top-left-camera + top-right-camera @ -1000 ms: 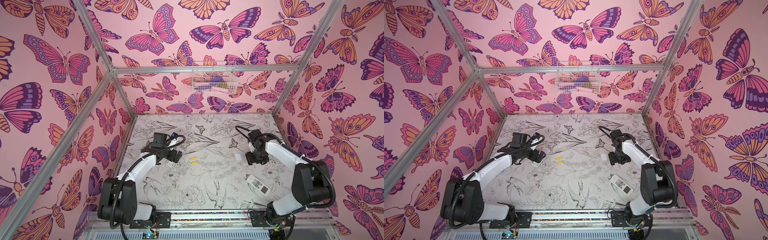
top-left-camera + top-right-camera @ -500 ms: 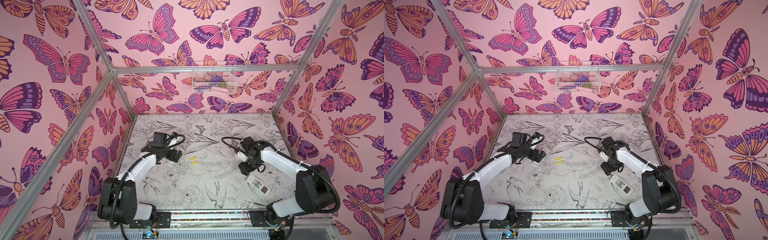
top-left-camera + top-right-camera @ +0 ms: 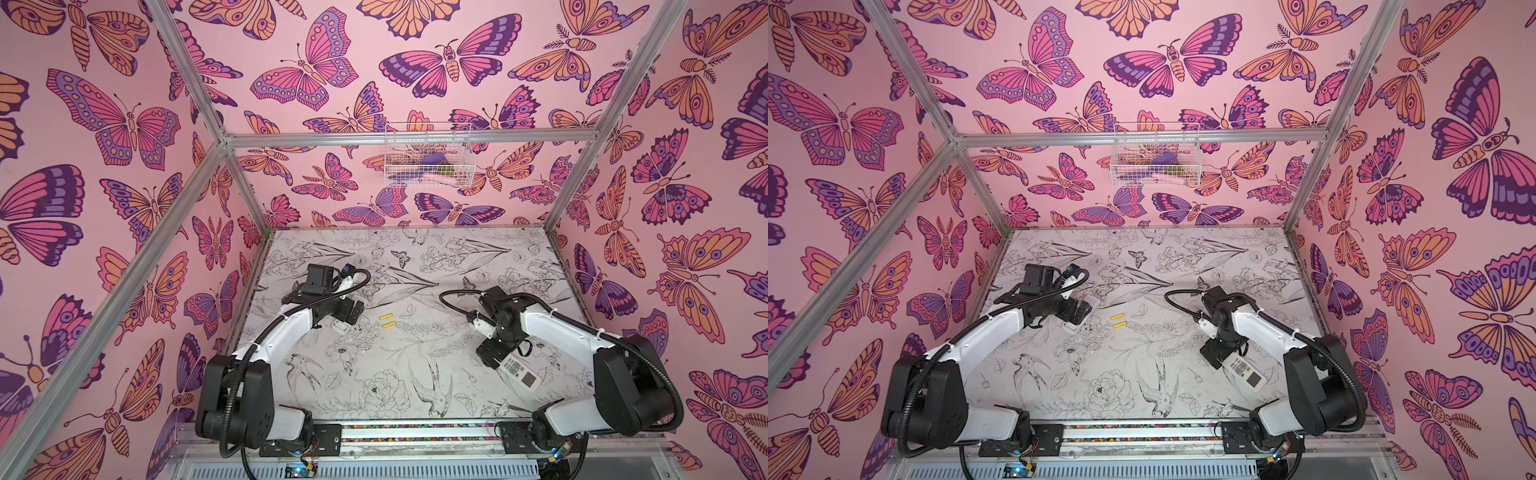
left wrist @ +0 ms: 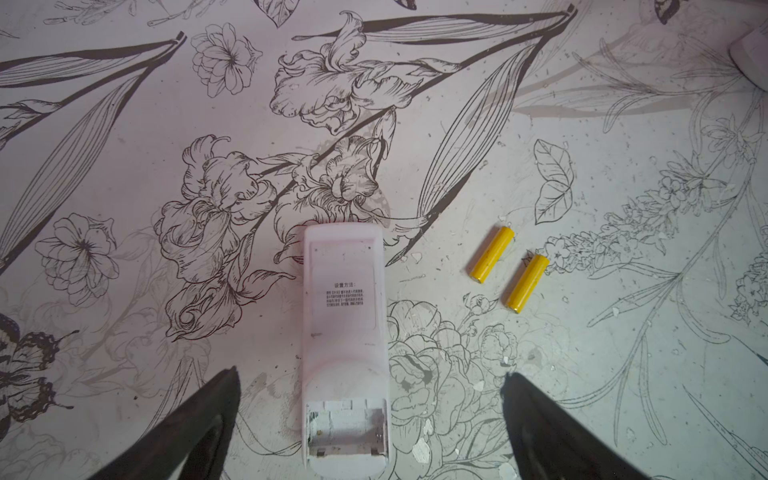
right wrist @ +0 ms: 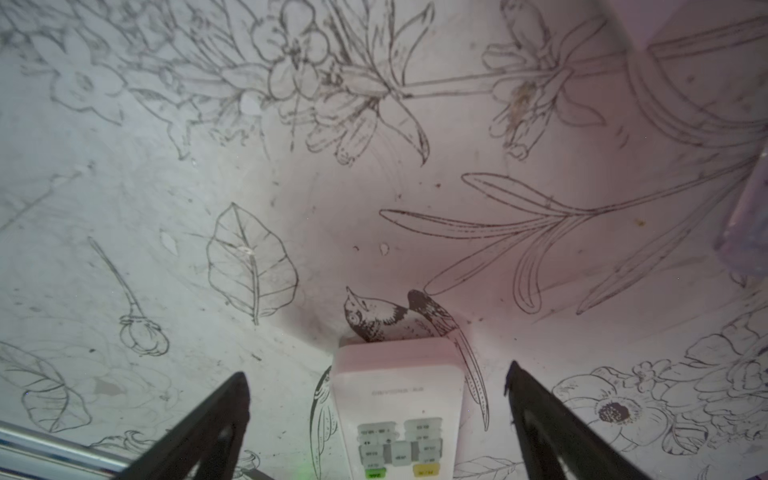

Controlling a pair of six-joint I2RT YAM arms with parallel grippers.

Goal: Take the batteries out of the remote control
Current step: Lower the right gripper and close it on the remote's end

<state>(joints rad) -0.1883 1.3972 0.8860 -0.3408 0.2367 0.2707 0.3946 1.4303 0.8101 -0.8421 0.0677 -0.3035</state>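
The yellow batteries [image 4: 491, 254] lie side by side on the table [image 4: 623, 374], just beside the face-down remote [image 4: 344, 316]. The left gripper [image 4: 370, 372] gapes wide astride it. The right gripper [image 5: 378, 369] gapes wide over a button-up remote [image 5: 399, 399].

A broad passage is offered across the middle of the table [image 3: 415, 357] between the two arms, interrupted only by the yellow batteries [image 4: 492, 254], which are laid side by side, slightly apart, just beside the face-down remote [image 4: 345, 299]. That remote is straddled by the wide-spread fingers of the left gripper [image 4: 370, 374], and bare table is seen on both sides of it; the face-up remote [image 5: 399, 399] is framed in the same way by the parted fingers of the right gripper [image 5: 376, 370]. Movement outward is blocked on three sides by the butterfly-patterned walls [image 3: 166, 291].
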